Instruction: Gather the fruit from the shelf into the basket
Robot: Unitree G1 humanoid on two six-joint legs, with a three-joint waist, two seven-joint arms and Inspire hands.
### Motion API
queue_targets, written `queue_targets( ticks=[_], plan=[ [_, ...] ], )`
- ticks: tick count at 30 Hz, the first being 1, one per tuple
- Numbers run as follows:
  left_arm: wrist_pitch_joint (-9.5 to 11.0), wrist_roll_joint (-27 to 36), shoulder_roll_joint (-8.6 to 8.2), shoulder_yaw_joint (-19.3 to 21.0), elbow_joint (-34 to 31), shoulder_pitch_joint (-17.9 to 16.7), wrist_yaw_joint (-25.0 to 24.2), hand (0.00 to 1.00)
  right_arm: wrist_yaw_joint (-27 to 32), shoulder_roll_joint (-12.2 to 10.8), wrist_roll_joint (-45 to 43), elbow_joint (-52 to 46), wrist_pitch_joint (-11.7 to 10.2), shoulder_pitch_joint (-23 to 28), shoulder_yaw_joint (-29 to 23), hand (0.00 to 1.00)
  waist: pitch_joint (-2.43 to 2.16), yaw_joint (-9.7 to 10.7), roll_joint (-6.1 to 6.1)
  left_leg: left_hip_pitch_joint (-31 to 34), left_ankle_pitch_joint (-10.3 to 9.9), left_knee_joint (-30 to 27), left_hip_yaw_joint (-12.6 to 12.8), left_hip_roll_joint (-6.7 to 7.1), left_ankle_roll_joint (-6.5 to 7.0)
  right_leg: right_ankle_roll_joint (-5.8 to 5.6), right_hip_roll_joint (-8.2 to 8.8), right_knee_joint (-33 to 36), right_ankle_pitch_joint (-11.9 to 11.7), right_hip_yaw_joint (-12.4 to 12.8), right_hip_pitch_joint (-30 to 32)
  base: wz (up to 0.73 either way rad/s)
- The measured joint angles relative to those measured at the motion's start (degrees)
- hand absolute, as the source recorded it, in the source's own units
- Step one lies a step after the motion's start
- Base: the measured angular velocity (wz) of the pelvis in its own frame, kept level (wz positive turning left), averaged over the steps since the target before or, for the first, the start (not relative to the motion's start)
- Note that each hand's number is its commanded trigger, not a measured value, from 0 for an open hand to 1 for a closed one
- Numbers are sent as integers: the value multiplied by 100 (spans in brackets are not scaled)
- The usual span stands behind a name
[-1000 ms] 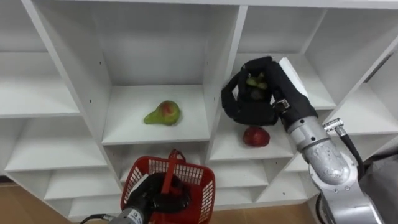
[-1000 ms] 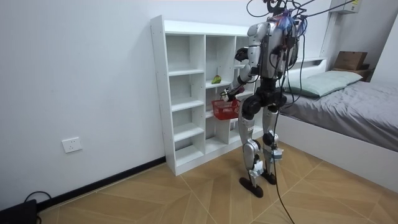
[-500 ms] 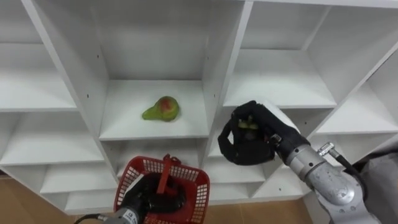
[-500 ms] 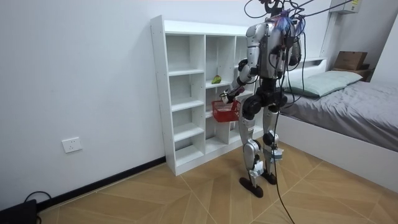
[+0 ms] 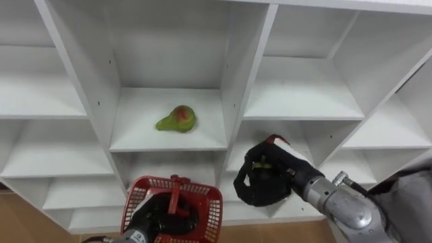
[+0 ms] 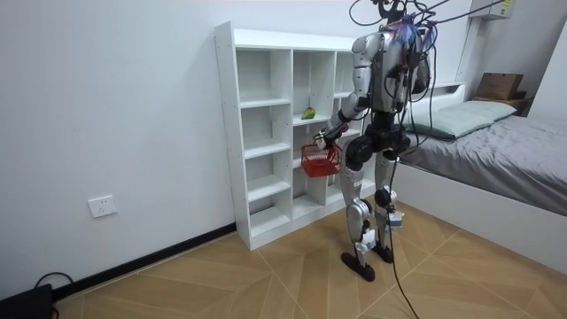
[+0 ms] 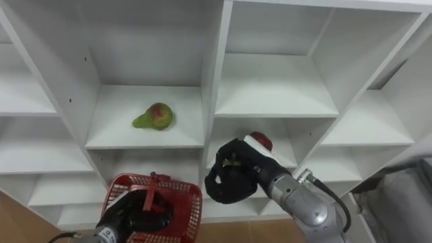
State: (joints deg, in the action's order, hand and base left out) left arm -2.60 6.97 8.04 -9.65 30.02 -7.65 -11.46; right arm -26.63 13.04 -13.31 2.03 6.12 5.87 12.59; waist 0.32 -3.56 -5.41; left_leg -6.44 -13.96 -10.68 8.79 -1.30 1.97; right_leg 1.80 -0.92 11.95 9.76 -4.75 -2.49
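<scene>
Left eye view: fingers (image 5: 247,183) of your R hand (image 5: 275,183) are curled round a small dark fruit with a green top (image 5: 264,165), just right of the red basket (image 5: 138,202). L hand (image 5: 162,216) is clenched on the basket handle (image 5: 175,196). Red apple (image 5: 273,140) peeks over the R hand, on its shelf. Green-red pear (image 5: 177,119) lies one compartment up & left in the white closet (image 5: 239,74).
</scene>
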Motion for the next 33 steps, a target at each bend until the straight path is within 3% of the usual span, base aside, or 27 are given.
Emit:
queue_targets(
  ticks=[4,6,9,14,25,29,33],
  plan=[
    [-18,-31,-6,-2,-84,-4,7,100,45,-149,6,253,13,4,9,100,4,-7,44,-3,0,-7,0,-7,-1,2,-4,45,-1,-7,41,0],
    [-38,-10,-10,-61,-287,-40,97,100,201,-213,260,455,12,7,37,100,12,2,81,16,0,-15,-12,-4,0,2,0,59,-1,-40,32,0],
    [-34,20,19,-146,-306,-41,164,100,412,-242,529,811,-23,-1,165,100,-15,10,127,20,0,-21,-20,0,0,1,10,59,-1,-62,26,1],
    [-29,30,15,-317,-307,-68,191,100,567,-399,999,1510,-48,-32,211,100,-1,-1,168,17,2,-64,-26,8,1,-1,27,56,0,-72,-4,0],
    [-26,29,-36,-416,-306,-91,214,100,1051,-474,2036,2004,-132,-36,316,100,24,-26,189,81,1,-89,-111,15,0,0,31,-32,-1,-130,-47,4],
    [-10,31,-60,-450,-307,-85,221,100,1247,-472,2423,2148,-270,-47,410,100,32,-38,224,74,1,-92,-113,15,0,0,31,-45,-1,-138,-43,0],
    [18,27,-81,-484,-305,-83,218,100,1354,-483,2836,2257,-295,-42,477,100,69,-5,278,79,1,-88,-127,22,0,-1,43,-45,-2,-190,-46,0]
  ],
)
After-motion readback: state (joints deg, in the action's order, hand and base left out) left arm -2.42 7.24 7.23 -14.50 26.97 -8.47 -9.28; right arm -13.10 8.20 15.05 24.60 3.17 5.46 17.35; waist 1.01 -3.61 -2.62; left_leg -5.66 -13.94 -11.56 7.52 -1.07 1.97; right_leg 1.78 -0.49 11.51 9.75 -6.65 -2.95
